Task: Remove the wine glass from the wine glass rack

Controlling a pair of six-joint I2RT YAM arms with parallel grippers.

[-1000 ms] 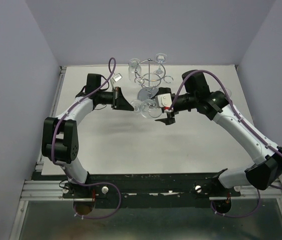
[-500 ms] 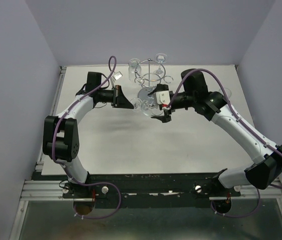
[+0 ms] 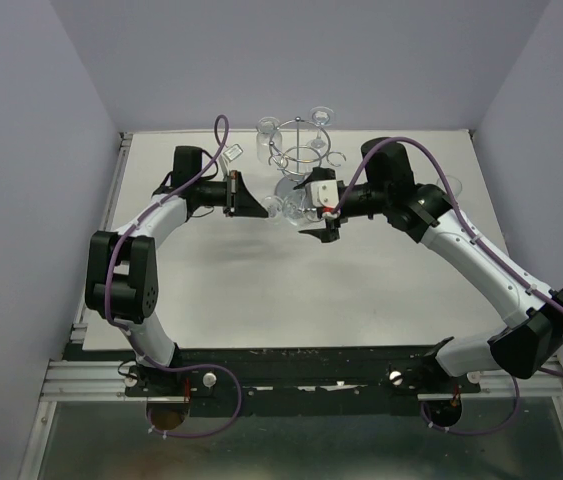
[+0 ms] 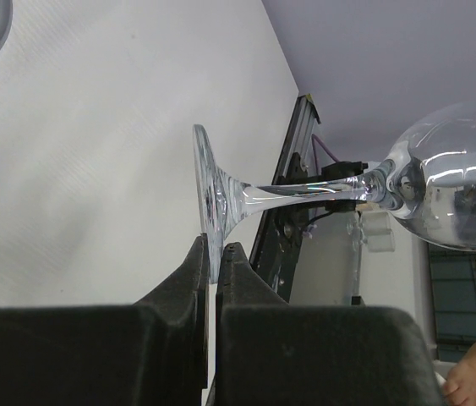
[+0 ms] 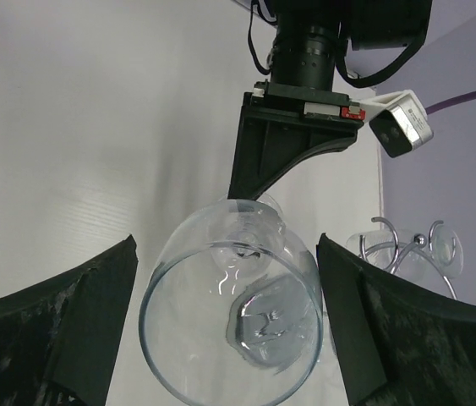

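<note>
Left wrist: clamping foot of wine glass (image 4: 440, 182) in left gripper (image 4: 213, 254), pointing stem toward 3 o'clock. Straddling bowl with right gripper (image 5: 229, 330), spread wide.

top – overhead, far | wrists – close, opposing | shared: wine glass (image 4: 453, 182)

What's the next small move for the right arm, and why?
Probably close the right gripper gently on the bowl of the wine glass. The bowl sits between its open fingers with gaps on both sides. The left gripper pinches only the edge of the glass's foot, holding the glass sideways, which looks like a weak hold. The wine glass rack stands apart to one side.
</note>
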